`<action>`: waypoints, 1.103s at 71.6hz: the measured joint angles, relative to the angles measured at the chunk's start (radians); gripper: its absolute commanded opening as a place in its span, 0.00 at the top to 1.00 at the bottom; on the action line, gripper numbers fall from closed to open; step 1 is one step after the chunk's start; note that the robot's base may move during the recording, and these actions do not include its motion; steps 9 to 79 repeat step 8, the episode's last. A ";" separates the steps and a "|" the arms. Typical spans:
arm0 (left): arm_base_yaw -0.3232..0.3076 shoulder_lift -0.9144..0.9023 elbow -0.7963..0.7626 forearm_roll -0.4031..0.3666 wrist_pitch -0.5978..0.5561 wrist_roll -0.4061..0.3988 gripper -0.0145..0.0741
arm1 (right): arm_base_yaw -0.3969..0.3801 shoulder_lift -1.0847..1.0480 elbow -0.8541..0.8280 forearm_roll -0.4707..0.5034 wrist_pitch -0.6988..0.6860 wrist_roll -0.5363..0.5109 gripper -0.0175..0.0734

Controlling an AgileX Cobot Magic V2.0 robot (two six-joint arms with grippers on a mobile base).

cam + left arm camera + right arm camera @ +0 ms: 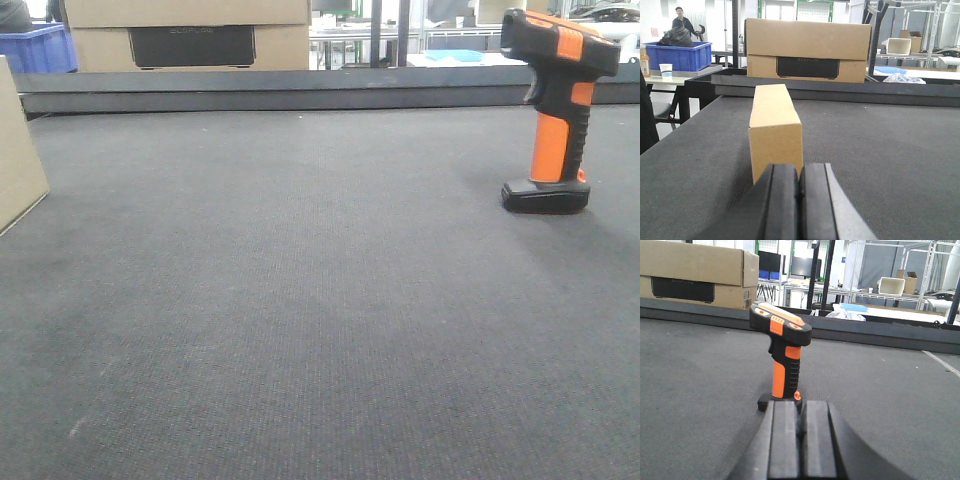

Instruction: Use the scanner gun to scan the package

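One package (775, 131), one scanner gun (782, 356), two empty closed pincers.

Matt cardboard package (775, 131), plastic scanner gun (556, 108), coarse woven table mat (300, 300).

Left gripper (799, 200) sits low, fingers pressed together; right gripper (801, 440) likewise closed, holding nothing.

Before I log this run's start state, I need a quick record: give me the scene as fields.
surface: dark grey mat
package: plain tan box, resting on the mat, ahead of left gripper
scanner gun: upright on its foot, ahead of right gripper
left gripper: shut, holding nothing
right gripper: shut, holding nothing
background: printed cardboard box beyond the mat's far edge
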 measured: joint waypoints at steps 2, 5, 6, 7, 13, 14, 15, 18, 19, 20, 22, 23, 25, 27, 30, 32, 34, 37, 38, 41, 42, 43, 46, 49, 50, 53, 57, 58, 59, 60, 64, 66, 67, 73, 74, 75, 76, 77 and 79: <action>0.000 0.000 0.000 0.000 0.000 0.000 0.96 | 0.000 0.000 0.000 0.000 0.000 0.000 0.99; 0.000 0.000 0.000 0.000 0.000 0.000 0.96 | 0.000 0.000 0.000 0.000 0.000 0.000 0.99; 0.000 0.000 0.000 0.000 0.000 0.000 0.96 | 0.000 0.000 0.000 0.000 0.000 0.000 0.99; 0.000 0.000 0.000 0.000 0.000 0.000 0.96 | 0.000 0.000 0.000 0.000 0.000 0.000 0.99; 0.000 0.000 0.000 0.000 0.000 0.000 0.96 | 0.000 0.000 0.000 0.000 0.000 0.000 0.99; 0.000 0.000 0.000 0.000 0.000 0.000 0.96 | 0.000 0.000 0.000 0.000 0.000 0.000 0.99; 0.000 0.000 0.000 0.000 0.000 0.000 0.96 | 0.000 0.000 0.000 0.000 0.000 0.000 0.99; 0.000 0.000 0.000 0.000 0.000 0.000 0.96 | 0.000 0.000 0.000 0.000 0.000 0.000 0.99; 0.000 0.000 0.000 0.000 0.000 0.000 0.96 | 0.000 0.000 0.000 0.000 0.000 0.000 0.99; 0.000 0.000 0.000 0.000 0.000 0.000 0.96 | 0.000 0.000 0.000 0.000 0.000 0.000 0.99; 0.000 0.000 0.000 0.000 0.000 0.000 0.96 | 0.000 0.000 0.000 0.000 0.000 0.000 0.99; 0.000 0.000 0.000 0.000 0.000 0.000 0.96 | 0.000 0.000 0.000 0.000 0.000 0.000 0.99; 0.000 0.000 0.000 0.000 0.000 0.000 0.96 | 0.000 0.000 0.000 0.000 0.000 0.000 0.99; 0.000 0.000 0.000 0.000 0.000 0.000 0.96 | 0.000 0.000 0.000 0.000 0.000 0.000 0.99; 0.000 0.000 0.000 0.000 0.000 0.000 0.96 | 0.000 0.000 0.000 0.000 0.000 0.000 0.99; 0.000 0.000 0.000 0.000 0.000 0.000 0.96 | 0.000 0.000 0.000 0.000 0.000 0.000 0.99; 0.000 0.000 0.000 0.000 0.000 0.000 0.96 | 0.000 0.000 0.000 0.000 0.000 0.000 0.99; 0.000 0.000 0.000 0.000 0.000 0.000 0.96 | 0.000 0.000 0.000 0.000 0.000 0.000 0.99; 0.000 0.000 0.000 0.000 0.000 0.000 0.96 | 0.000 0.000 0.000 0.000 0.000 0.000 0.99; 0.000 0.000 0.000 0.000 0.000 0.000 0.96 | 0.000 0.000 0.000 0.000 0.000 0.000 0.99; 0.000 0.000 0.000 0.000 0.000 0.000 0.96 | 0.000 0.000 0.000 0.000 0.000 0.000 0.99; 0.000 0.000 0.000 0.000 0.000 0.000 0.96 | 0.000 0.000 0.000 0.000 0.000 0.000 0.99; 0.000 0.000 0.000 0.000 0.000 0.000 0.96 | 0.000 0.000 0.000 0.000 0.000 0.000 0.99; 0.000 0.000 0.000 0.000 0.000 0.000 0.96 | 0.000 0.000 0.000 0.000 0.000 0.000 0.99; 0.000 0.000 0.000 0.000 0.000 0.000 0.96 | 0.000 0.000 0.000 0.000 0.000 0.000 0.99; 0.000 0.000 0.000 0.000 0.000 0.000 0.96 | 0.000 0.000 0.000 0.000 0.000 0.000 0.99; 0.000 0.000 0.000 0.000 0.000 0.000 0.96 | 0.000 0.000 0.000 0.000 0.000 0.000 0.99; 0.000 0.000 0.000 0.000 0.000 0.000 0.96 | 0.000 0.000 0.000 0.000 0.000 0.000 0.99; 0.000 0.000 0.000 0.000 0.000 0.000 0.96 | 0.000 0.000 0.000 0.000 0.000 0.000 0.99; 0.000 0.000 0.000 0.000 0.000 0.000 0.96 | 0.000 0.000 0.000 0.000 0.000 0.000 0.99; 0.000 0.000 0.000 0.000 0.000 0.000 0.96 | 0.000 0.000 0.000 0.000 0.000 0.000 0.99; 0.000 0.000 0.000 0.000 0.000 0.000 0.96 | 0.000 0.000 0.000 0.000 0.000 0.000 0.99; 0.000 0.000 0.000 0.000 0.000 0.000 0.96 | 0.000 0.000 0.000 0.000 0.000 0.000 0.99; 0.000 0.000 0.000 0.000 0.000 0.000 0.96 | 0.000 0.000 0.000 0.000 0.000 0.000 0.99; 0.000 0.000 0.000 0.000 0.000 0.000 0.96 | 0.000 0.000 0.000 0.000 0.000 0.000 0.99; 0.000 0.000 0.000 0.000 0.000 0.000 0.96 | 0.000 0.000 0.000 0.000 0.000 0.000 0.99; 0.000 0.000 0.000 0.000 0.000 0.000 0.96 | 0.000 0.000 0.000 0.000 0.000 0.000 0.99; 0.000 0.000 0.000 0.000 0.000 0.000 0.96 | 0.000 0.000 0.000 0.000 0.000 0.000 0.99; 0.000 0.000 0.000 0.000 0.000 0.000 0.96 | 0.000 0.000 0.000 0.000 0.000 0.000 0.99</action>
